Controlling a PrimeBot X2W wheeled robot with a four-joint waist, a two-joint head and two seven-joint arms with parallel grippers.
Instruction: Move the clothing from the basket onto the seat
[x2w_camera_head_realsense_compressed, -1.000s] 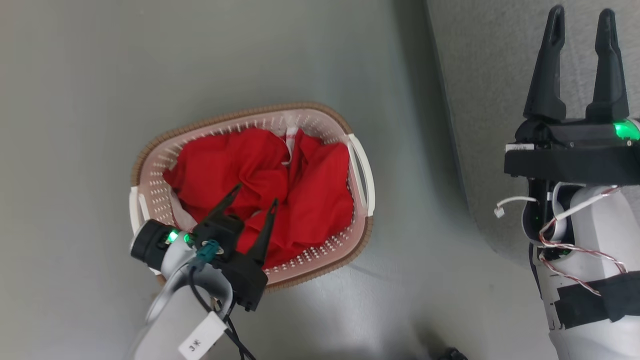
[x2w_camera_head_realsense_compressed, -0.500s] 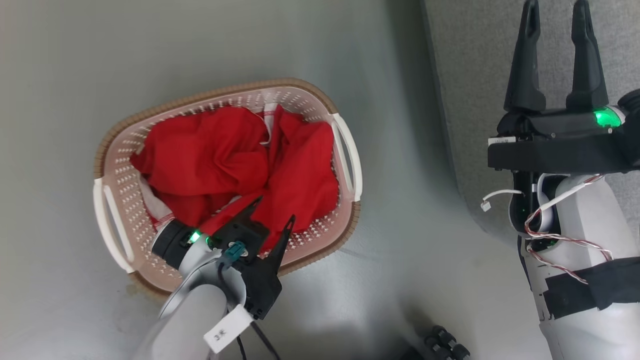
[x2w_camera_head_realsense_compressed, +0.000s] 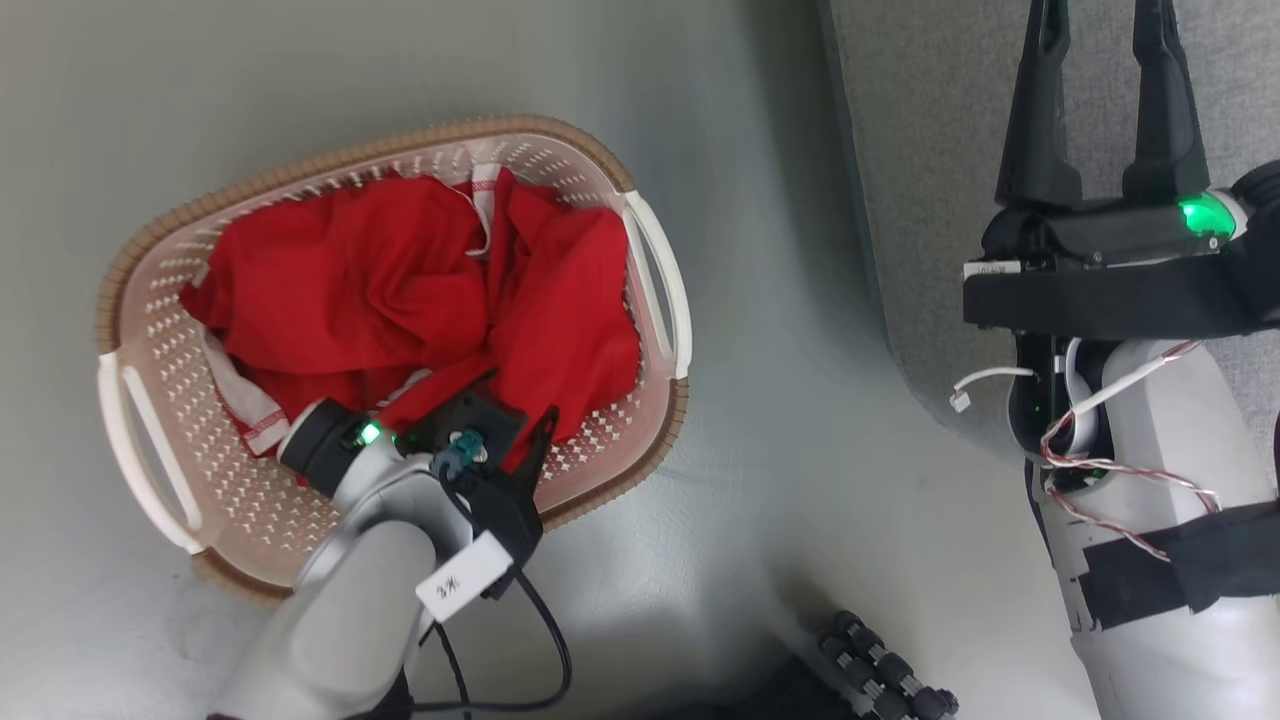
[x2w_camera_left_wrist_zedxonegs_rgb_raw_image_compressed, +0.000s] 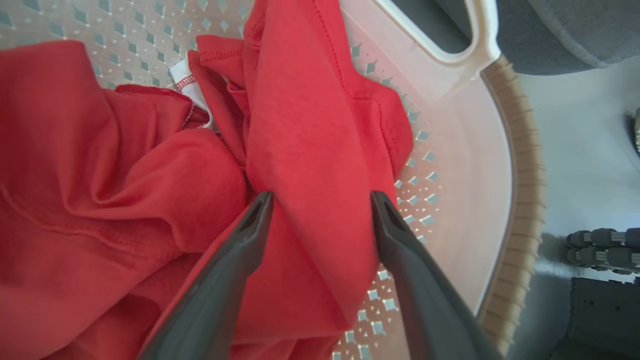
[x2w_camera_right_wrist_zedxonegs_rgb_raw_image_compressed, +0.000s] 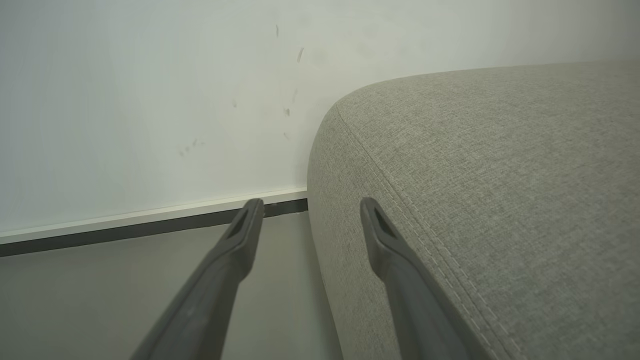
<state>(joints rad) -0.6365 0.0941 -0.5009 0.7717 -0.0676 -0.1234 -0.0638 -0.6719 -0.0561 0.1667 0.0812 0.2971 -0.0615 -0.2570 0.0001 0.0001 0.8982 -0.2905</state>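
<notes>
Clothing (x2w_camera_head_realsense_compressed: 400, 290): red heap, all inside the basket (x2w_camera_head_realsense_compressed: 230, 490) on the floor (x2w_camera_head_realsense_compressed: 780, 450), left of the seat (x2w_camera_head_realsense_compressed: 950, 150). Step, as judged: grasp.

Left hand (x2w_camera_left_wrist_zedxonegs_rgb_raw_image_compressed: 320, 197): fingers apart, straddling a fold near the basket's right wall. Next move: close, then lift clear of the rim.

Right hand (x2w_camera_right_wrist_zedxonegs_rgb_raw_image_compressed: 311, 201): fingers apart, empty, at the seat's edge.

Risk: the basket's right handle (x2w_camera_head_realsense_compressed: 660, 280) could snag cloth.
</notes>
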